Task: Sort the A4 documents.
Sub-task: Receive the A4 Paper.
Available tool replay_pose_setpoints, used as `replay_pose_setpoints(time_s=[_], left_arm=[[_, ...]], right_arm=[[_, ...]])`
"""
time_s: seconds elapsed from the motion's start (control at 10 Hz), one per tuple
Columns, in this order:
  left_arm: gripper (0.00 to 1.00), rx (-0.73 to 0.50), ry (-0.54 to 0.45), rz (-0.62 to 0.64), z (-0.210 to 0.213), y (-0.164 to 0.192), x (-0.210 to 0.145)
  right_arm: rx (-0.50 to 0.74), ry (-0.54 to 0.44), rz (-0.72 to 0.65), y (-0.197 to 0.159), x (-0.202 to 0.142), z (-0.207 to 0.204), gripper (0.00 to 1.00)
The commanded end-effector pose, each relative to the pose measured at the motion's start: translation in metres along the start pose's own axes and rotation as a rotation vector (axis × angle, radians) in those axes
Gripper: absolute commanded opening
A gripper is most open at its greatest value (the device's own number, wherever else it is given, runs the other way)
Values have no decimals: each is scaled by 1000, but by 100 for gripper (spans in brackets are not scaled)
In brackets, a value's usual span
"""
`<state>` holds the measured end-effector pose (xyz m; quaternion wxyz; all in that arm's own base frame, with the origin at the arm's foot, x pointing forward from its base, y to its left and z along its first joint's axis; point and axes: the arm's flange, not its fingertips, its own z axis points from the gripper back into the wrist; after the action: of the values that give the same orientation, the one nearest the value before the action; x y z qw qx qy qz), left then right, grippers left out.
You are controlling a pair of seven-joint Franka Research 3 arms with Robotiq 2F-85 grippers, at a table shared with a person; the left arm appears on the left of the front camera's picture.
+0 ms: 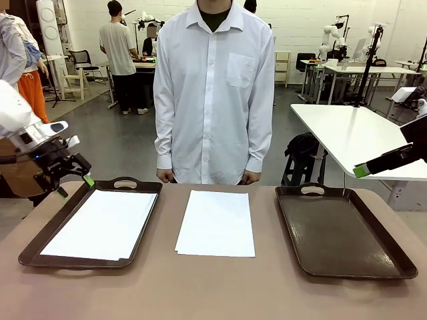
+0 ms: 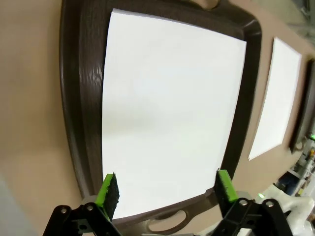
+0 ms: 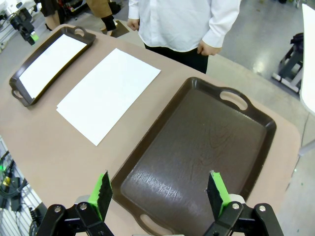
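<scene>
White A4 documents lie in two places. One pile point(image 1: 100, 223) sits flat inside the left tray point(image 1: 73, 263), and a second pile point(image 1: 215, 223) lies straight on the tan table point(image 1: 213, 290) between the two trays, apart from both. Offset edges at the corners of each pile suggest more than one sheet, but the exact number cannot be counted.

Both trays are dark brown with handles. The right tray point(image 1: 340, 233) has no paper in it.

One person in a white shirt point(image 1: 213, 87) stands at the far side of the table, both hands hanging at the table's edge just behind the middle pile.

Of the two grippers, the left gripper point(image 2: 166, 189) hangs above one handle end of the left tray, its green pads point(image 2: 109, 189) spread wide with nothing between them. The right gripper point(image 3: 160, 189) hangs over one end of the right tray, jaws likewise apart and holding nothing.
</scene>
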<state>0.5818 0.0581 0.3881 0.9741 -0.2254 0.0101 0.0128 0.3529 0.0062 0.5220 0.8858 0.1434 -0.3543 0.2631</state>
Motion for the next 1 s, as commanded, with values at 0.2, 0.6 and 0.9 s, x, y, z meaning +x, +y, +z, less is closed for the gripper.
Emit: replay_pose_setpoints(time_s=[0.2, 0.6, 0.9], left_arm=[[100, 76, -299, -436, 63, -84, -66], [100, -20, -496, -640, 104, -69, -136], [100, 32, -459, -705, 127, -58, -178]], right_arm=[[13, -2, -4, -1, 0, -2, 100], [13, -2, -4, -1, 0, -2, 100], [13, -2, -4, -1, 0, -2, 100]])
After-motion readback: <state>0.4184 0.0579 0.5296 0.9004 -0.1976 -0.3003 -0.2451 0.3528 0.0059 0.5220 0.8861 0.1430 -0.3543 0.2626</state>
